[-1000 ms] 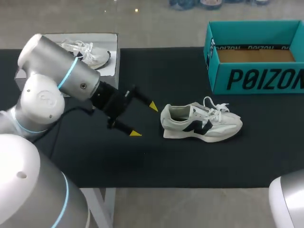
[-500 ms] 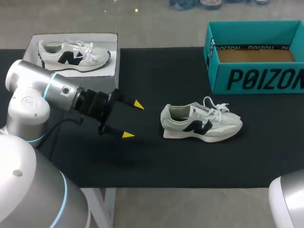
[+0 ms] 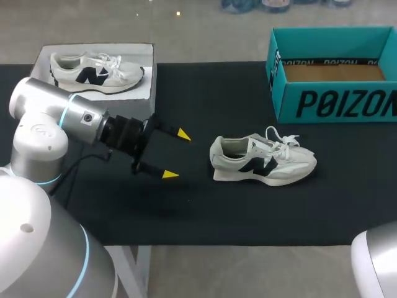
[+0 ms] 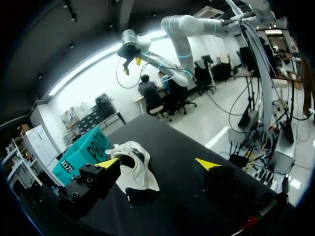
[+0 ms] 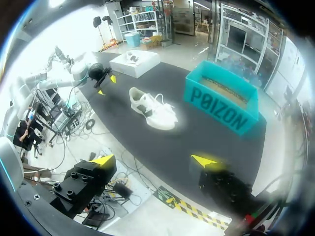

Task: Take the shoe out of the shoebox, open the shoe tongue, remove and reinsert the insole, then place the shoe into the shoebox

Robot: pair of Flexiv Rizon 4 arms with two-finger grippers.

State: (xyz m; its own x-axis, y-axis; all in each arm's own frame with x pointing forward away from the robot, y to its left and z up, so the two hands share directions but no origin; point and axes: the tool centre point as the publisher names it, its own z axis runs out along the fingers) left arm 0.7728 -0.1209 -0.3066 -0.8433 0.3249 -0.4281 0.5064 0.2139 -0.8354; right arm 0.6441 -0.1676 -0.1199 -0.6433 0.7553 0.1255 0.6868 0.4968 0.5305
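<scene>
We log black counter (image 3: pixel 248 211), white dark-marked shoe (image 3: pixel 263 162) upright, toe at 3 o'clock; our left end effector (image 3: pixel 176 154) and right end effector (image 5: pixel 152 160) both spread, empty.

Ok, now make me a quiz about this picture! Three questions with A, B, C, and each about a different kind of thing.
1. What colour is the shoebox?
A red
B teal
C yellow

2. The left gripper, near the shoe, is:
A open and empty
B shut on a lace
C shut on the insole

3. Where is the shoe?
A inside the shoebox
B lying on the black table
C hanging in the left gripper

Answers:
1 B, the box's walls are blue-green all round.
2 A, its two yellow tips stand apart with nothing between them.
3 B, it rests on its sole on the table, apart from both the box and the gripper.
</scene>
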